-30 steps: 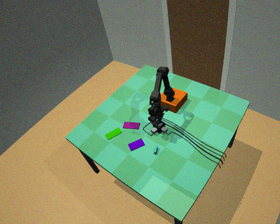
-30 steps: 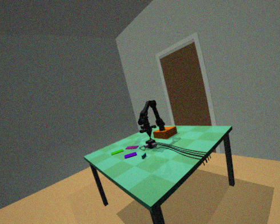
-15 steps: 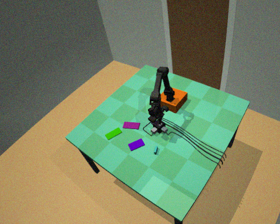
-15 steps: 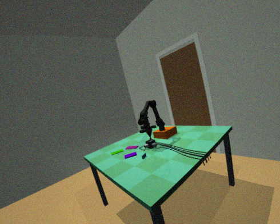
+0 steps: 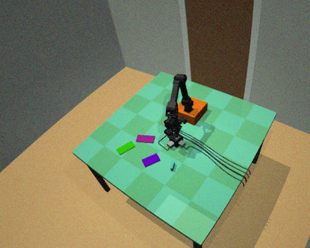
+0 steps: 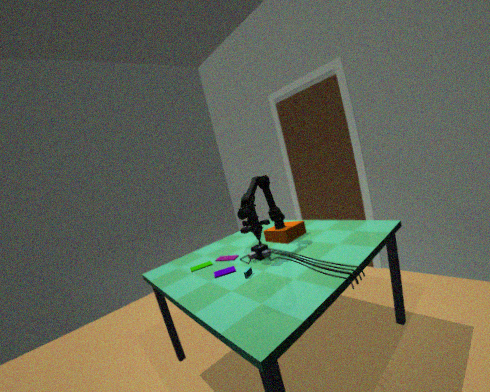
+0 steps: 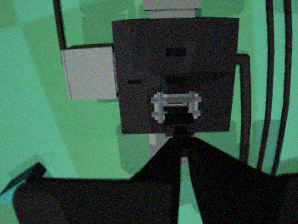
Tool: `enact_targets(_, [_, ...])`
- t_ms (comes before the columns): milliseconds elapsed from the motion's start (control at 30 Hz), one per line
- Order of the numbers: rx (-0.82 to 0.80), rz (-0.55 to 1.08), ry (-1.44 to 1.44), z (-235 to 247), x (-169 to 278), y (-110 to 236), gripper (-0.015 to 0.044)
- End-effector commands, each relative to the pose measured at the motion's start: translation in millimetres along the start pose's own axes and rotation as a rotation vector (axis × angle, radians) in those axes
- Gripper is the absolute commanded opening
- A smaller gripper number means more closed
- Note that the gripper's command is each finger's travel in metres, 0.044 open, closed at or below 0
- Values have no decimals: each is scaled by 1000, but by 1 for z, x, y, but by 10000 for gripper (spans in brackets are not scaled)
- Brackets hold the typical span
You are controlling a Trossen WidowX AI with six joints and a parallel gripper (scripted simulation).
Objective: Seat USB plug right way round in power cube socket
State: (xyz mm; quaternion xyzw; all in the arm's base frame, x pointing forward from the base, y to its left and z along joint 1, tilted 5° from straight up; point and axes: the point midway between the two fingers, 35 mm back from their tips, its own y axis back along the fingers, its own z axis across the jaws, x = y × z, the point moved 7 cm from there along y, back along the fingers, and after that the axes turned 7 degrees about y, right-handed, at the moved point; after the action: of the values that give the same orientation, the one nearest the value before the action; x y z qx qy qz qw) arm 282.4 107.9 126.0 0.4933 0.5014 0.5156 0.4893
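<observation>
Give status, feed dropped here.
Gripper shut on USB plug, atop power cube. Plug not released. Cables alongside, right.

Around the power cube, passage is tight at the frame's right, where dark cables run top to bottom. A grey plug blocks the cube's left face. Lower left shows a small dark and cyan piece on the green table. From above, three flat cards and a small cyan piece lie left and below.
</observation>
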Motion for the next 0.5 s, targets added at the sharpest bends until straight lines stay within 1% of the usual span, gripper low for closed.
enact_targets(0, [1,3,4,0,0,-1,0])
enact_targets(467, [1,3,4,0,0,-3,0])
